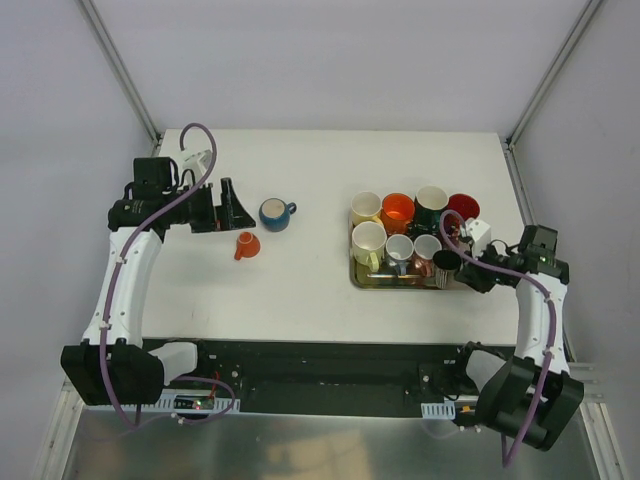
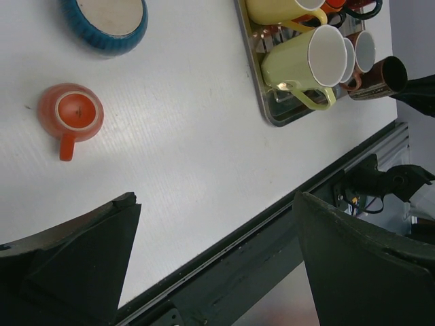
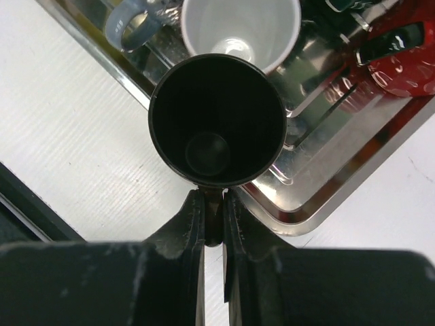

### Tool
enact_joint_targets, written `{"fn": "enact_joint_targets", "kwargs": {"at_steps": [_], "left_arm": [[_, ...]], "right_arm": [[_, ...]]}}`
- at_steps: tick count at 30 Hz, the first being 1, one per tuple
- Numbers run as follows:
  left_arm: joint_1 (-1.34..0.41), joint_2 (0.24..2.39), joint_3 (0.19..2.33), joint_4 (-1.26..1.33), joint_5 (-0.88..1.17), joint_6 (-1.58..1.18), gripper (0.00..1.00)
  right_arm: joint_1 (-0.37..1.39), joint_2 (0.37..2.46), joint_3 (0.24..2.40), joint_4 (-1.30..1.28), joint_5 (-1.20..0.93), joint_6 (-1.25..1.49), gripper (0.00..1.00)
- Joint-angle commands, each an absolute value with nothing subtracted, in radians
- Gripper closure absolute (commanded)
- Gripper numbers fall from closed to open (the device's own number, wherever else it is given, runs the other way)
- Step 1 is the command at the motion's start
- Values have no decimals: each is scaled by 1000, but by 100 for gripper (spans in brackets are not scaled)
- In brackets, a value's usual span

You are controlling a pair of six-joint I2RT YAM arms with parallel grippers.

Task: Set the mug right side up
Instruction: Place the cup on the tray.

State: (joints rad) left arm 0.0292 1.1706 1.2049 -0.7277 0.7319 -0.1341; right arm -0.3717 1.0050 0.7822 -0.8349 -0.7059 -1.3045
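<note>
A small orange mug [image 1: 246,245] stands upside down on the white table, base up, handle toward the near edge. It also shows in the left wrist view [image 2: 71,112]. My left gripper [image 1: 235,205] is open and empty, just behind and left of the orange mug; its jaws [image 2: 214,200] are wide apart. My right gripper [image 1: 468,268] is shut on the handle of a black mug [image 1: 447,262], held mouth up over the near right corner of the metal tray [image 1: 355,282]. The right wrist view shows the black mug [image 3: 216,122] and the closed right gripper [image 3: 213,204].
A blue mug [image 1: 275,213] stands upside down behind the orange one, also in the left wrist view [image 2: 105,24]. The tray [image 3: 353,183] holds several upright mugs: yellow, orange, dark green, red, white. The table's near edge and a black rail [image 2: 272,244] lie below.
</note>
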Motion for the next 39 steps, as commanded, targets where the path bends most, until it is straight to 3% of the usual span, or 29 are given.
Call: {"fn": "enact_joint_targets", "kwargs": {"at_steps": [1,27,39], "left_arm": [[51,1149,1216,-756,758,-95,1],[74,1200,1250,-778,759,-61,1],[72,1219,1255,-776,765,-61,1]], "right_arm": [[-379,1015,750,-836,-793,-1491,100],[-390,1074,657,-746,-848,-1592,100],[-394,1143,681,-828,-762,-1629,66]]}}
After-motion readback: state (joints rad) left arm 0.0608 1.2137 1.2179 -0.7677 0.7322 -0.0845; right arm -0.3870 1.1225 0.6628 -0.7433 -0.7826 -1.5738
